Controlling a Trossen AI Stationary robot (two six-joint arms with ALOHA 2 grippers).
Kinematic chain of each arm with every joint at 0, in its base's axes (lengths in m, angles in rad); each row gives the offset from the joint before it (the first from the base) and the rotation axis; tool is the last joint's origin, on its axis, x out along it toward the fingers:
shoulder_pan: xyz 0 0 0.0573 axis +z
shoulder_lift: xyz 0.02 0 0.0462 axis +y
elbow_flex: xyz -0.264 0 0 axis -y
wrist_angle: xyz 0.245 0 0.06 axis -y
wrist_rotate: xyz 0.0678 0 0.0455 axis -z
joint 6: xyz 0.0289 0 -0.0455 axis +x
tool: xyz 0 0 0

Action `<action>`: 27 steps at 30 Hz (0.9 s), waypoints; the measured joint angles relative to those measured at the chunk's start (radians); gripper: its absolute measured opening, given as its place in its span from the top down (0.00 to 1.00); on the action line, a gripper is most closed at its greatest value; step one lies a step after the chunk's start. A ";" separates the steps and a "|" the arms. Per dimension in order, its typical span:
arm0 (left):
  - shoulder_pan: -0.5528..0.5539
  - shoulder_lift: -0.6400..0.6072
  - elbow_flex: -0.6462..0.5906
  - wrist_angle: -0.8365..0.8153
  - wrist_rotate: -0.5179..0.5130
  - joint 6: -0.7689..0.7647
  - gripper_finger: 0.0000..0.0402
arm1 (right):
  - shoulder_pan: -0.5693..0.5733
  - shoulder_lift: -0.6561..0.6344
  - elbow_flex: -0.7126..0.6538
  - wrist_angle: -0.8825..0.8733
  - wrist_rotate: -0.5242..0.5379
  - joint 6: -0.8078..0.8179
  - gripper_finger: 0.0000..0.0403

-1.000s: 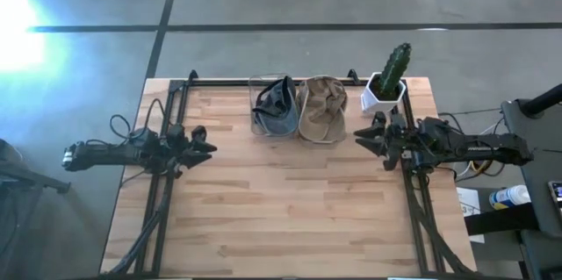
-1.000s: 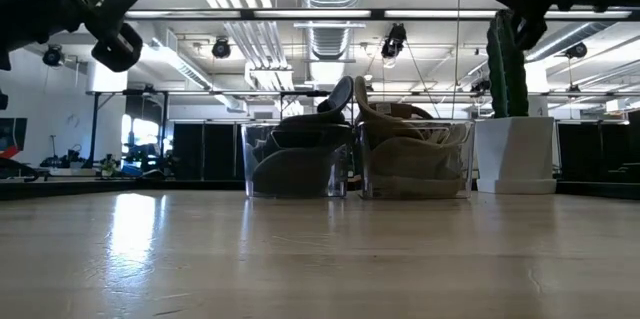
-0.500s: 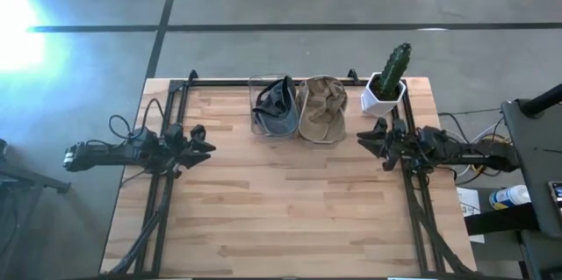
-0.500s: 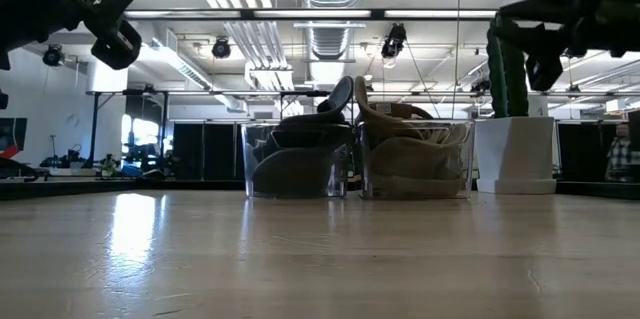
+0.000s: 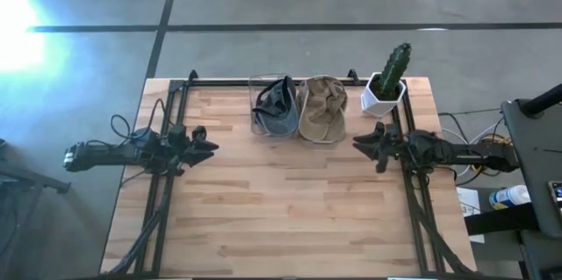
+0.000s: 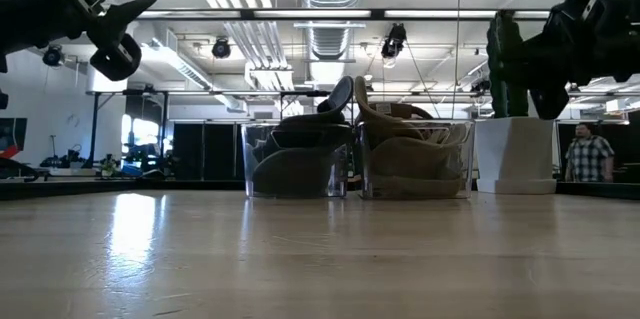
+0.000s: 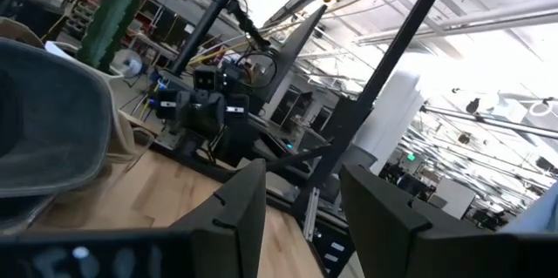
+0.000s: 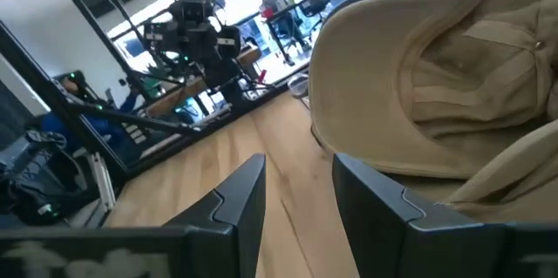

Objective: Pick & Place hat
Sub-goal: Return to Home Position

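Observation:
A grey hat [image 5: 274, 109] and a tan hat [image 5: 321, 109] sit side by side in two clear bins at the table's far edge, their brims rising above the bin rims in the low view, the grey hat [image 6: 295, 159] left of the tan hat [image 6: 410, 154]. My left gripper [image 5: 209, 146] hovers open over the table's left side, pointing right. My right gripper [image 5: 358, 144] hovers open over the right side, just near of the tan hat's bin. The right wrist view shows the tan hat [image 8: 436, 77] close ahead of the open right gripper [image 8: 296, 169].
A cactus in a white pot [image 5: 386, 87] stands at the far right corner, close behind my right arm. Bare wooden tabletop [image 5: 281, 201] spreads across the middle and near side. A person [image 6: 590, 154] stands in the room beyond the table.
My right gripper has come down toward the table and shifted slightly toward the near edge, staying open. The hats and bins have not moved.

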 joint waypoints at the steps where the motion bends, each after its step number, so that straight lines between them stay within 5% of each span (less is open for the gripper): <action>1: 0.000 0.000 0.000 0.000 0.000 0.000 0.65 | 0.000 0.005 0.000 -0.001 0.000 -0.005 0.67; 24: -0.001 -0.100 -0.016 -0.123 0.026 -0.012 0.65 | 0.000 0.028 0.000 -0.001 0.003 -0.058 0.67; 27: -0.001 -0.100 -0.017 -0.156 0.056 0.076 0.65 | 0.000 0.028 0.000 -0.001 0.003 -0.058 0.67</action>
